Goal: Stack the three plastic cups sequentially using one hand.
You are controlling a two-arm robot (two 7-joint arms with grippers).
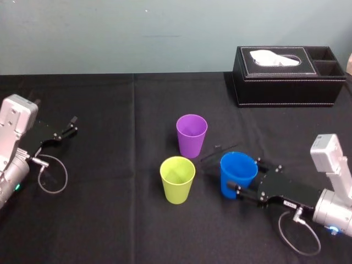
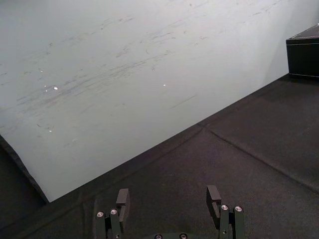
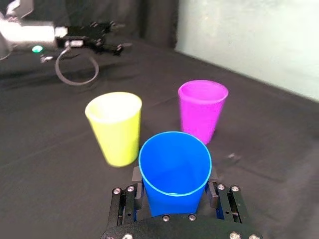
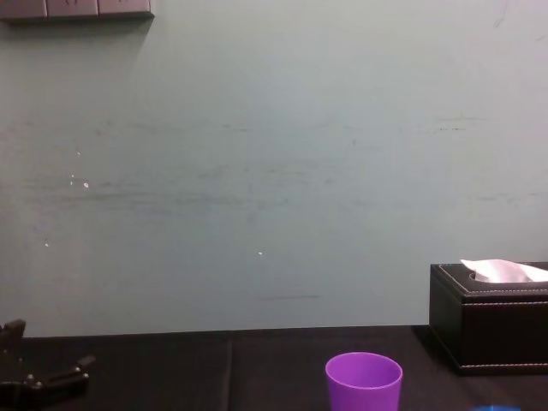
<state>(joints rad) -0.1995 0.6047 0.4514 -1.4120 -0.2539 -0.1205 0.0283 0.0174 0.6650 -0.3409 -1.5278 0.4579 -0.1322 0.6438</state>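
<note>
Three plastic cups stand close together mid-table. The purple cup point(image 1: 191, 135) is farthest back, with the yellow-green cup point(image 1: 177, 179) in front of it to the left. The blue cup point(image 1: 237, 175) is to the right. My right gripper point(image 1: 243, 176) reaches in from the right and is shut on the blue cup. In the right wrist view its fingers point(image 3: 214, 186) press both sides of the blue cup point(image 3: 174, 159), with the yellow-green cup point(image 3: 115, 127) and purple cup point(image 3: 202, 109) beyond. My left gripper point(image 1: 70, 126) rests open at the far left, and stands open point(image 2: 168, 199) over bare cloth in its wrist view.
A black tissue box point(image 1: 286, 74) sits at the back right, well behind the cups. A black cloth point(image 1: 110, 220) covers the table, and a pale wall point(image 4: 257, 171) rises behind its far edge. Cable loops hang by both wrists.
</note>
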